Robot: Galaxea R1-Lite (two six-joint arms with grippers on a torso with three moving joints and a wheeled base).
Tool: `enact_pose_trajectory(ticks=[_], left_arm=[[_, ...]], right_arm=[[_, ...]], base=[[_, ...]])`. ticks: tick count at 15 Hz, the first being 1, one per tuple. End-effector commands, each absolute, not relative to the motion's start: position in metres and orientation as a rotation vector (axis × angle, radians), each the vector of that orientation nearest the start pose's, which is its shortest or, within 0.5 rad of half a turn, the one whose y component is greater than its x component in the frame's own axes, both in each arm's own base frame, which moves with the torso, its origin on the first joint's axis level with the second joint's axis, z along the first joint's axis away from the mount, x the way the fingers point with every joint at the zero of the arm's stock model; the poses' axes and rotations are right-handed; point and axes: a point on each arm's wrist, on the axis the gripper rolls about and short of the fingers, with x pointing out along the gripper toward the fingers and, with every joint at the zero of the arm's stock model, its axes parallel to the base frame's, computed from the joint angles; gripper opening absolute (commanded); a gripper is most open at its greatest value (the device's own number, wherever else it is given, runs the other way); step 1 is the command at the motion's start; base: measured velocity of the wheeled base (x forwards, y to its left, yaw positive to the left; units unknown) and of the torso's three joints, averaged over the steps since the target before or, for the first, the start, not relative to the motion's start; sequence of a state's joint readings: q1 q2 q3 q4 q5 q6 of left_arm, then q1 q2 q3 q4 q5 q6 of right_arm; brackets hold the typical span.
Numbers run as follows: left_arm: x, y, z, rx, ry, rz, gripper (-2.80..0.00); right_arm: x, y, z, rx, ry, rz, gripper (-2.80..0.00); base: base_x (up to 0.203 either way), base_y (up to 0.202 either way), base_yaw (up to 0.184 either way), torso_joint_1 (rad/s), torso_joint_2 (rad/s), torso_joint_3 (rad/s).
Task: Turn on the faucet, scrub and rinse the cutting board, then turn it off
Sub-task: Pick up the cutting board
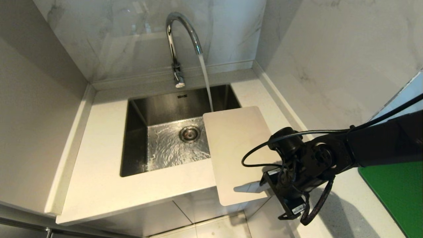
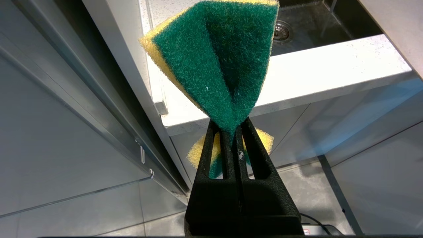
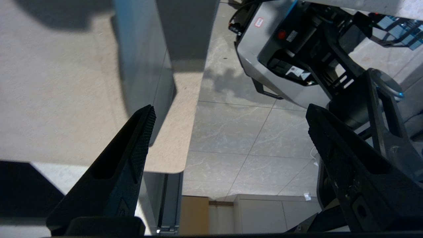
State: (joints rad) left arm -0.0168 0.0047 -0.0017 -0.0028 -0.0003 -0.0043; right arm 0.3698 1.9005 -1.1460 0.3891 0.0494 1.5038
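The cutting board (image 1: 236,148) lay along the counter's (image 1: 99,185) right side, its long axis running from the running faucet (image 1: 180,46) to past the counter's front edge, one side over the sink (image 1: 135,138). The right gripper (image 3: 231,145), fingers spread wide, hung at that overhanging front corner. The left gripper (image 2: 233,132) was clamped on a sponge (image 2: 218,59), farther from the board.

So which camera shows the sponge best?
The left wrist view: the sponge fills it, folded and pinched in the shut left pincer. The head view and the right wrist view show no sponge.
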Motion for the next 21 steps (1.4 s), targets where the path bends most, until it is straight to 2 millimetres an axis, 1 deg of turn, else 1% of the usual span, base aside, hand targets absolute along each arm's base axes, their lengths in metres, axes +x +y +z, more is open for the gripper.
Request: enact_pose_trajectory(ticks=[1,8,15,21], left_arm=[[-0.022,0.0,0.076,-0.005,0.002,-0.017,-2.8],[-0.022,0.0,0.076,-0.005,0.002,-0.017,-2.8],[-0.022,0.0,0.076,-0.005,0.002,-0.017,-2.8],[-0.022,0.0,0.076,-0.005,0.002,-0.017,-2.8]], right_arm=[[0.301,0.118,0.113,1.117,1.174,-0.578,0.0],[0.306,0.119,0.108,1.118,1.171,-0.572,0.0],[0.323,0.126,0.107,1.131,1.145,-0.536,0.0],[0.321,0.125,0.108,1.127,1.146,-0.543,0.0]], base=[[0.0,0.0,0.0,0.0,0.0,0.0],[0.0,0.0,0.0,0.0,0.0,0.0],[0.0,0.0,0.0,0.0,0.0,0.0],[0.0,0.0,0.0,0.0,0.0,0.0]])
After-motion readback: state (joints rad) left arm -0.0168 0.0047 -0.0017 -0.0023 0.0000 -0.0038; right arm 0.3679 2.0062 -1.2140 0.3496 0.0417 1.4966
